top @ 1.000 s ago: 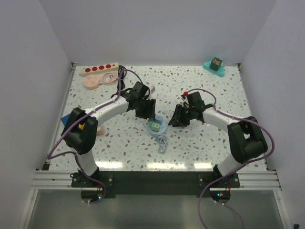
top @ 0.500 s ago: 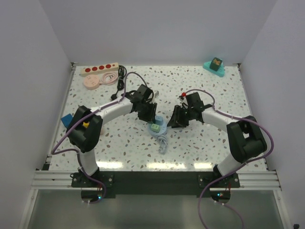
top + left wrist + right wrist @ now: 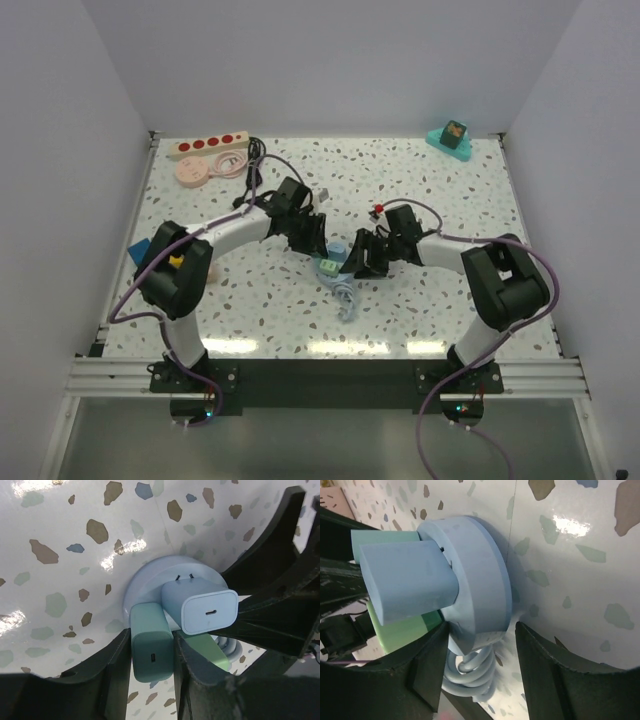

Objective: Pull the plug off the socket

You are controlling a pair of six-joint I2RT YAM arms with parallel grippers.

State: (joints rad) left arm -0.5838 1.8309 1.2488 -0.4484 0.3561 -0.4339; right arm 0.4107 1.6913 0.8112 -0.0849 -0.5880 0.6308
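Observation:
The cream power strip with red outlets lies at the far left corner, its black cord beside it. I cannot make out a black plug. Both grippers are at mid-table, far from it, on a round light-blue socket disc that carries a teal adapter, a light-blue adapter and a green adapter. My left gripper is shut on the teal adapter. My right gripper is open, straddling the disc's edge above its coiled light-blue cable.
A pink disc with a thin pink cable lies in front of the power strip. A teal stand holding a small dark device sits at the far right. A blue object lies by the left wall.
Both grippers have closed in on the light-blue disc from either side. The left gripper has come down onto the teal adapter and the right gripper has slid left to the disc's edge.

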